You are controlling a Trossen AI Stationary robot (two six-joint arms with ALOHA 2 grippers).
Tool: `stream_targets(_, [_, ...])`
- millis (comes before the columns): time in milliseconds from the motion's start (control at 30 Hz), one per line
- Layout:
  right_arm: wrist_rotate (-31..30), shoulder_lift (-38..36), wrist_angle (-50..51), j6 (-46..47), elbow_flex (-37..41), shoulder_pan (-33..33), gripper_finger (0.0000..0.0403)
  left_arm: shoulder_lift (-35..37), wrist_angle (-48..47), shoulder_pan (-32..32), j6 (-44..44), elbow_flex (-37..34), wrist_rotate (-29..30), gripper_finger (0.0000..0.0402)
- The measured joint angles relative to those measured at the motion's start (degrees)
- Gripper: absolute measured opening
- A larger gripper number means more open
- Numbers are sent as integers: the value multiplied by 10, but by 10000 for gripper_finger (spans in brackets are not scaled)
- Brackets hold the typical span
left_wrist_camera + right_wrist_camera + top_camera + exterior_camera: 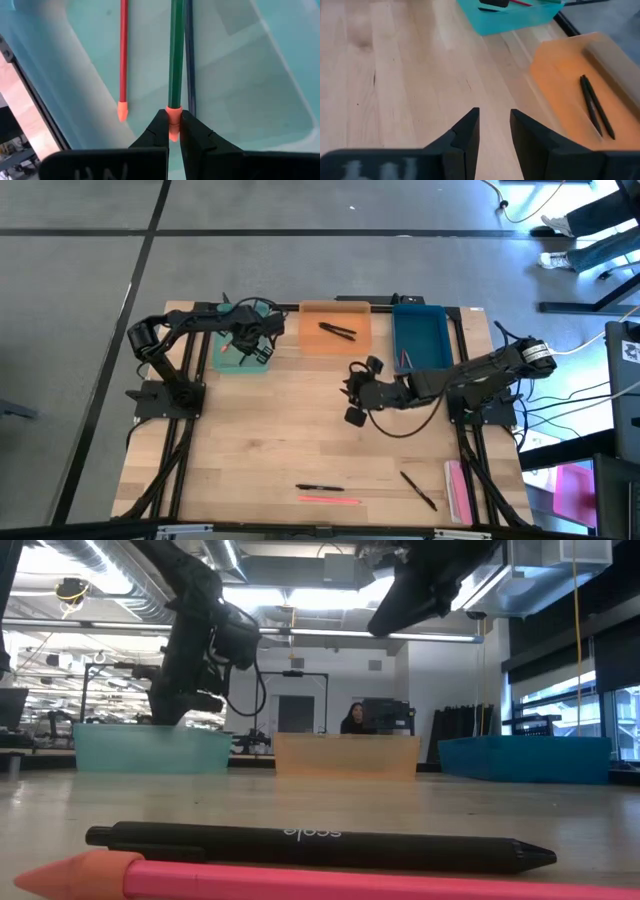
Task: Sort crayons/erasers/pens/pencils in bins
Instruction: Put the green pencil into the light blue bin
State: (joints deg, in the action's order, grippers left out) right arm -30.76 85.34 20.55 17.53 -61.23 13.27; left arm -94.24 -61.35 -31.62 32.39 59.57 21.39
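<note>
Three bins: teal bin (243,352), orange bin (335,328) and blue bin (421,338), in a row along the far edge of the table (300,440).
Step in hand: placing a pencil; the left gripper (172,131) is over the teal bin, fingers closed on the pink eraser end of a green pencil (176,55), whose shaft runs forward from the fingertips above the bin floor.
Beside the claw: a red pencil (123,50) lies in the teal bin, just to one side of the held one; a dark thin stick (189,55) lies close along the other side, kind uncertain.
Right gripper (495,125): fingers parted, holding nothing, above bare table, with the orange bin ahead and to one side.
Pens already binned: two black pens (594,106) in the orange bin.
Still loose: one black pen (319,488), one pink pencil (330,500) touching or nearly so, another black pen (418,489), and a wide pink strip (456,485), all at the near edge, well apart from both claws.
Next move, as judged: the left fingers must part to drop the green pencil, then lift clear; the right claw seems free to go for a near-edge item.
Left wrist view alone: shows the grip on the eraser tip.
High view alone: shows all the loose items and all three bins together.
Low view alone: shows print on the near pen (320,840); a person sits in the room behind.
</note>
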Motion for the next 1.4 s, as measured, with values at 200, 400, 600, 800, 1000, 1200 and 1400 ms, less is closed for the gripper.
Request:
stream_targets(200, [25, 0, 0, 1, 0, -15, 113, 0, 14, 0, 3, -17, -4, 9])
stream_targets(400, [25, 0, 0, 0, 0, -14, 113, 0, 20, 9, 3, -32, 33, 9])
stream_targets(600, [25, 0, 1, 1, 0, -14, 113, 4, 19, 11, 14, -32, 58, 9])
stream_targets(800, [25, 0, 2, 1, 0, -14, 113, 41, 8, 21, 22, -32, 71, 9])
stream_targets(1000, [25, 0, 1, 1, 0, -14, 113, 73, -59, 21, 65, -32, 71, 9])
stream_targets(1200, [25, 0, 1, 1, 0, -14, 113, 71, -62, 15, 63, -32, 57, 9])
stream_targets(1400, [25, 0, 1, 1, 0, -14, 113, 71, -50, 0, 62, -32, 43, 9])
